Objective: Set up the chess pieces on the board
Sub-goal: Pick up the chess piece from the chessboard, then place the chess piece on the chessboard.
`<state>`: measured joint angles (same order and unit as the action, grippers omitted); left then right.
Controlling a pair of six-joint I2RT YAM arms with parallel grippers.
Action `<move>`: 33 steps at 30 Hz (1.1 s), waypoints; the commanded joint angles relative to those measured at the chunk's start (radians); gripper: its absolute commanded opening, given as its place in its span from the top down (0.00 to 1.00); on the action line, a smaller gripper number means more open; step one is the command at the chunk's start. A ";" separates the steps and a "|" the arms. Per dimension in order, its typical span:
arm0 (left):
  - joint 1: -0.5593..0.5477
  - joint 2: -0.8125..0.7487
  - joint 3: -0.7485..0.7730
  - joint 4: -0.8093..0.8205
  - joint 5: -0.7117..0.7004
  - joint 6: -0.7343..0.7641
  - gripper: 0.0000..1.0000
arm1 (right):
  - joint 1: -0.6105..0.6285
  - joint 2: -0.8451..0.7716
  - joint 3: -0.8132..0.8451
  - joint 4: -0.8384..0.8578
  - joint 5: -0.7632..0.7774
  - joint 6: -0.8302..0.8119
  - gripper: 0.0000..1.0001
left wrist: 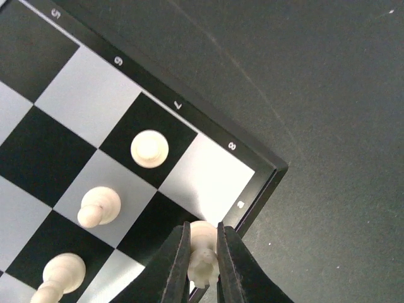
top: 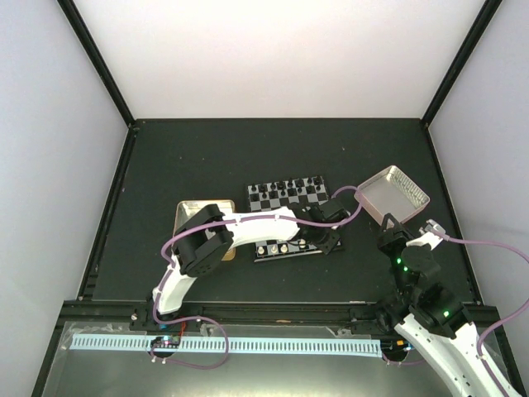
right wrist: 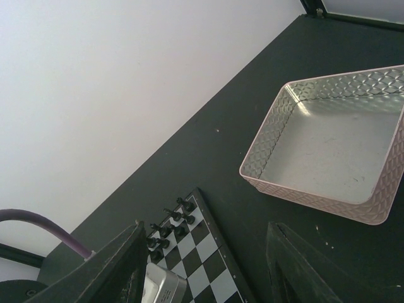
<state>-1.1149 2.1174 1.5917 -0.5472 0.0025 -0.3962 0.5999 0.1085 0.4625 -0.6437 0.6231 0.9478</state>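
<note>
The board [top: 274, 199] lies mid-table, with black chess pieces [top: 289, 185] along its far rows and cream ones [top: 277, 249] along its near edge. My left gripper [left wrist: 203, 254] is shut on a cream chess piece [left wrist: 203, 238] with a notched top, right at the board's corner by its rim [left wrist: 255, 165]. Three cream pawns [left wrist: 149, 148] stand on squares beside it. My right gripper [right wrist: 202, 268] hangs open and empty above the table to the right of the board [right wrist: 218, 265], whose black pieces [right wrist: 170, 222] show below it.
A pink-sided tray [top: 395, 192] sits tilted at the right, near my right gripper [top: 388, 225], and looks empty [right wrist: 334, 142]. A gold-rimmed tin tray [top: 185, 213] lies left of the board, partly under my left arm. Table walls rise at the back and sides.
</note>
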 commanded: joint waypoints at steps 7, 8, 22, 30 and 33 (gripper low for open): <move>-0.004 0.065 0.100 0.020 -0.001 0.007 0.89 | 0.003 -0.012 0.007 -0.011 0.036 0.002 0.47; -0.004 0.071 0.105 0.020 -0.002 0.007 0.89 | 0.001 -0.012 0.007 -0.010 0.036 0.001 0.47; -0.005 0.075 0.128 -0.003 0.000 0.009 0.72 | 0.001 -0.012 0.007 -0.010 0.038 -0.002 0.47; -0.005 -0.055 0.117 -0.033 0.044 0.003 0.62 | 0.002 -0.010 0.007 -0.007 0.032 -0.002 0.47; -0.003 -0.145 0.081 -0.039 0.002 -0.010 0.60 | 0.001 -0.006 0.007 -0.005 0.025 -0.003 0.47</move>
<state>-1.1149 2.1300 1.6779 -0.5671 0.0227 -0.3965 0.5999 0.1081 0.4625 -0.6445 0.6258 0.9478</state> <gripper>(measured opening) 0.388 0.533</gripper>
